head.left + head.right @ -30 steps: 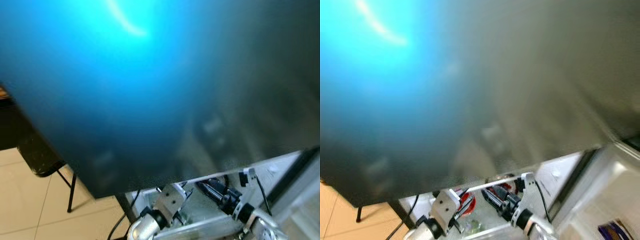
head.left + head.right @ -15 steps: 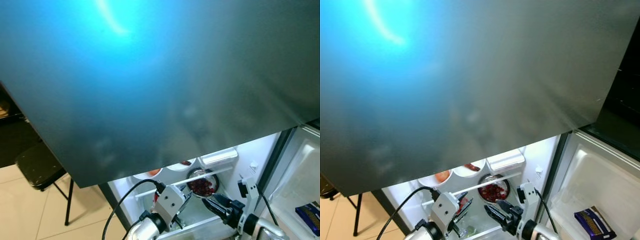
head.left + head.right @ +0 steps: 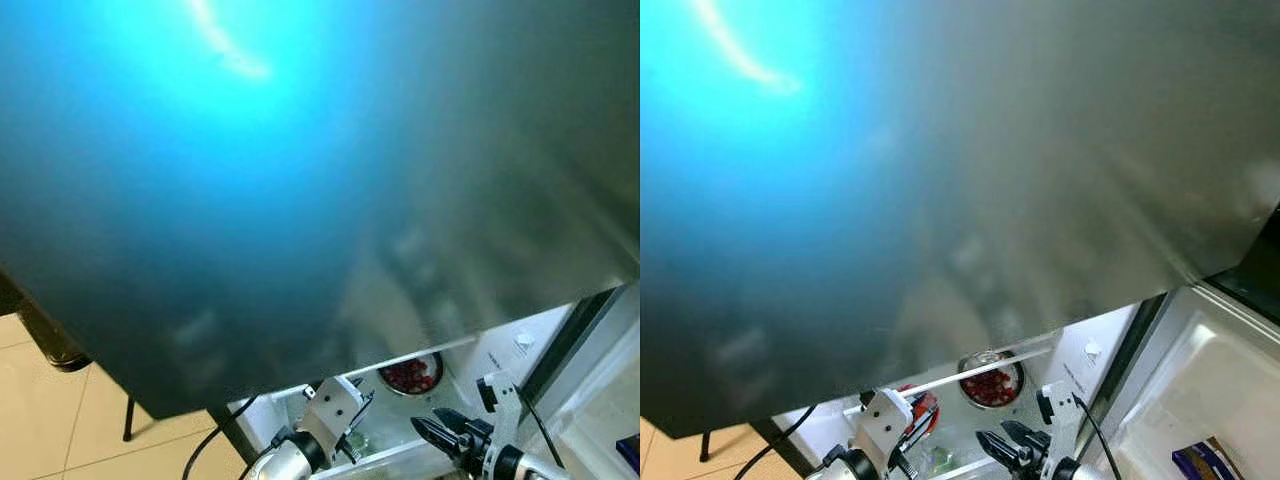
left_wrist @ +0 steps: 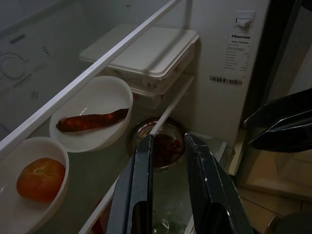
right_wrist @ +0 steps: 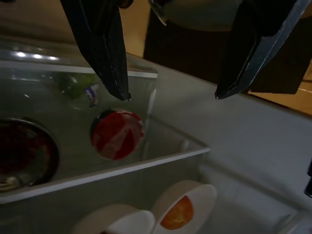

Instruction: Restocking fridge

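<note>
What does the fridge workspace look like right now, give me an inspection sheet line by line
Surface: glass fridge shelf with a white front rail, lit inside.
Job's things: white bowl with an orange fruit; white bowl with a reddish root vegetable; steel bowl of red berries; stacked white lidded containers; red-topped item below the shelf.
Clutter: blue packet in the door bin.
Grippers: left gripper open, pointing at the steel bowl; right gripper open, empty, above the clear drawer.
Cables: black cable by the left arm.
Surroundings: freezer door overhead, dark chair, tiled floor.
</note>
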Tool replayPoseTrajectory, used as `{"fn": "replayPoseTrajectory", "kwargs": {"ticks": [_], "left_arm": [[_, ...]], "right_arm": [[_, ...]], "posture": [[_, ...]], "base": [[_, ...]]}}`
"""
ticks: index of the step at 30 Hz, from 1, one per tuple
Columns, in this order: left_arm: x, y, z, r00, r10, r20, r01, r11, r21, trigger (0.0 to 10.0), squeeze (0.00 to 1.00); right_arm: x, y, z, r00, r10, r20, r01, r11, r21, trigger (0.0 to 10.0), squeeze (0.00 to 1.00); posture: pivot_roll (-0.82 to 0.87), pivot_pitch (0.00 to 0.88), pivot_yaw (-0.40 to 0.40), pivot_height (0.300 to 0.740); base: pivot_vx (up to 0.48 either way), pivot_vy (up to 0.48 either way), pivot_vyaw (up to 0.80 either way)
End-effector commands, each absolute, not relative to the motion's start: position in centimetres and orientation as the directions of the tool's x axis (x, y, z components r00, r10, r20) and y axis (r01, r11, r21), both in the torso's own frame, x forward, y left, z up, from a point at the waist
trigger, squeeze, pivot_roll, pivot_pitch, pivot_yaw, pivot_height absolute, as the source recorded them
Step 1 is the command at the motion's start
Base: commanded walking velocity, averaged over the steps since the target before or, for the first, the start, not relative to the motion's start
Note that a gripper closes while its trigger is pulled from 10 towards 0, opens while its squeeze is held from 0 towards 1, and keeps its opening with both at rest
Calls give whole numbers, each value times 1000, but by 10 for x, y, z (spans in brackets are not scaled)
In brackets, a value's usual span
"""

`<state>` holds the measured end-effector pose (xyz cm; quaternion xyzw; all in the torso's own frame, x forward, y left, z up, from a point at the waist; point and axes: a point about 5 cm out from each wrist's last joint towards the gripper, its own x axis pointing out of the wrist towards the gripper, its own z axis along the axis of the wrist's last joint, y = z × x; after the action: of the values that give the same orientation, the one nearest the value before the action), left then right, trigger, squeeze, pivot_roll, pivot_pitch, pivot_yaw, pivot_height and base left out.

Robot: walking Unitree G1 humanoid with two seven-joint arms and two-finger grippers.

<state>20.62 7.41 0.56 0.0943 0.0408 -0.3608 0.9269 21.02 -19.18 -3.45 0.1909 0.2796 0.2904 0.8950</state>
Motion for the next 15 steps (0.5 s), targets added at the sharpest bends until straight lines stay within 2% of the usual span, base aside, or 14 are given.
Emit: {"fn": "replayPoseTrajectory", "kwargs": {"ticks": [1,7,11,12,15], "left_arm": [[206,82,2,740,-651,-171,673,722,160,10000,0],[206,81,1,738,-653,-170,675,721,159,10000,0],[207,80,0,739,-650,-176,673,722,159,10000,0],[207,80,-2,739,-645,-193,673,722,161,10000,0],[208,80,-3,738,-645,-200,674,721,161,10000,0]], "right_arm": [[209,-191,-36,674,628,-389,-415,757,504,10000,0],[208,-192,-37,673,626,-393,-413,760,502,10000,0],[206,-198,-45,684,550,-479,-330,819,469,10000,0],[200,-203,-54,663,471,-582,-280,877,390,10000,0],[192,-209,-59,653,429,-624,-235,898,372,10000,0]], "posture": [[-29,0,5,731],[-28,0,1,740],[-29,0,2,740],[-30,0,1,740],[-29,0,1,740]], "base": [[0,0,0],[0,0,0],[0,0,0],[-311,0,0],[-386,0,0]]}}
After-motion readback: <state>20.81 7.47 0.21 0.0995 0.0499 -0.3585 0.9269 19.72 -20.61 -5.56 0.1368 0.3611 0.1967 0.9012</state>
